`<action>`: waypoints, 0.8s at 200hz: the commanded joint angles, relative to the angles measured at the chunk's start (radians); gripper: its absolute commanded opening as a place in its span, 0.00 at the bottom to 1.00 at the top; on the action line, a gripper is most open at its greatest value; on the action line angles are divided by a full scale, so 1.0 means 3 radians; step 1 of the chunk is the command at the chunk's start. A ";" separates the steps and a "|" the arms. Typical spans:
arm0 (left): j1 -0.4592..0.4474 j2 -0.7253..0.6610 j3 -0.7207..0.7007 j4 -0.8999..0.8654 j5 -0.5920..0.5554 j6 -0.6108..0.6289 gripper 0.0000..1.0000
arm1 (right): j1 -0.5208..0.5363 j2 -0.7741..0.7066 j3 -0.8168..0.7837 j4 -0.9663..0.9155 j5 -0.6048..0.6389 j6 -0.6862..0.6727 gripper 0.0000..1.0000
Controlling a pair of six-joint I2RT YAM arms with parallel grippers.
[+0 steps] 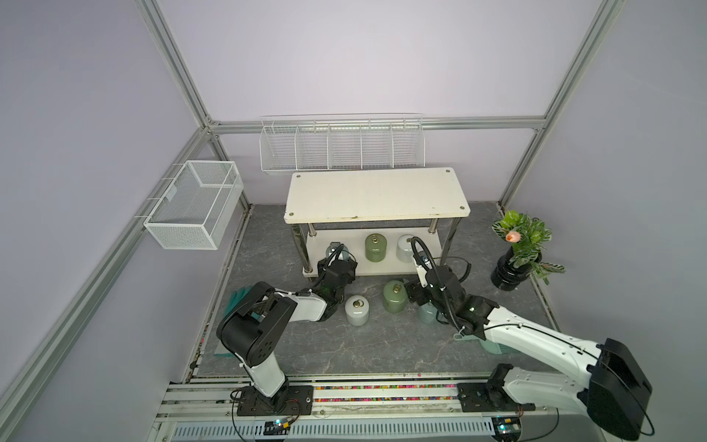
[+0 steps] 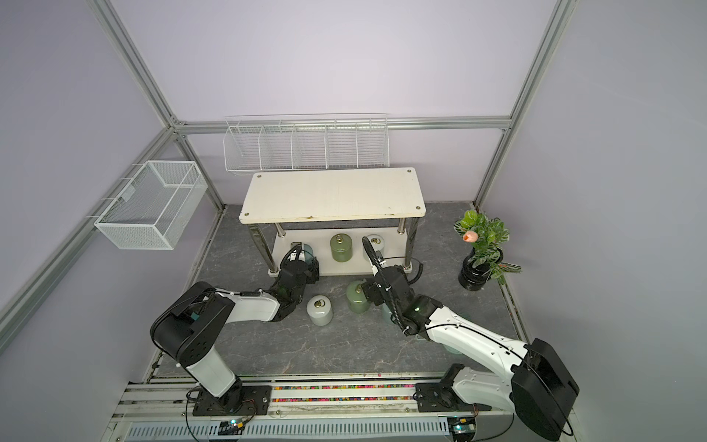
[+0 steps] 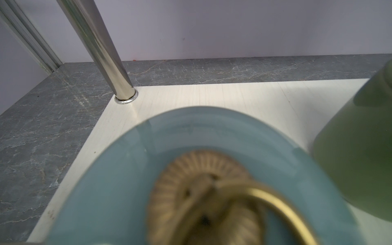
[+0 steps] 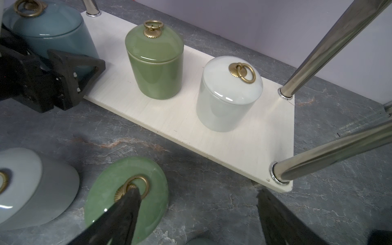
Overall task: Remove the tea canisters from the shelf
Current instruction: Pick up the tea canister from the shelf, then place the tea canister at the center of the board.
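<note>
Nearest the base rail, on the grey tabletop point(image 1: 344, 344): three tea canisters off the shelf, all upright. Count by colour: one white canister point(image 1: 357, 310), one green canister point(image 1: 394, 297), one pale blue canister point(image 1: 426, 313), the last partly hidden under the right arm.

Just beside that green canister, above bare tabletop: right gripper point(image 4: 197, 191), fingers spread wide, nothing between them. One fingertip across the green lid in the right wrist view; contact not discernible.

Further back, on the lower board point(image 4: 233, 144) of the shelf: three more canisters, upright, in one row. From left to right: second pale blue canister point(image 4: 53, 36), second green canister point(image 4: 157, 63), second white canister point(image 4: 227, 99).

At the left end of that row: left gripper point(image 1: 338, 252), jaws wide, astride the second pale blue canister. Pressed on its wall or merely close: not discernible.

Above that row: top board point(image 1: 377, 195), carried on four chrome posts point(image 1: 300, 245).

Well to the right of the shelf: one black vase point(image 1: 509, 273) with a plant.

Farthest back: two white wire baskets. One mesh basket point(image 1: 195, 206) on the left frame rail; one long basket point(image 1: 340, 149) of five compartments on the rear rail.
</note>
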 commanded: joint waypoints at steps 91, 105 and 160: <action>0.0024 -0.0317 0.0018 0.0198 0.0080 0.0061 0.77 | -0.0010 -0.0026 0.0048 0.0023 -0.0040 -0.0003 0.89; 0.0024 -0.0339 0.0015 0.0200 0.0072 0.0073 0.77 | -0.0012 -0.0031 0.0047 0.0022 -0.0042 -0.0004 0.89; 0.0024 -0.0541 -0.0082 0.0156 0.0070 0.0059 0.77 | -0.0007 -0.0026 0.0054 0.0029 -0.0048 -0.0004 0.89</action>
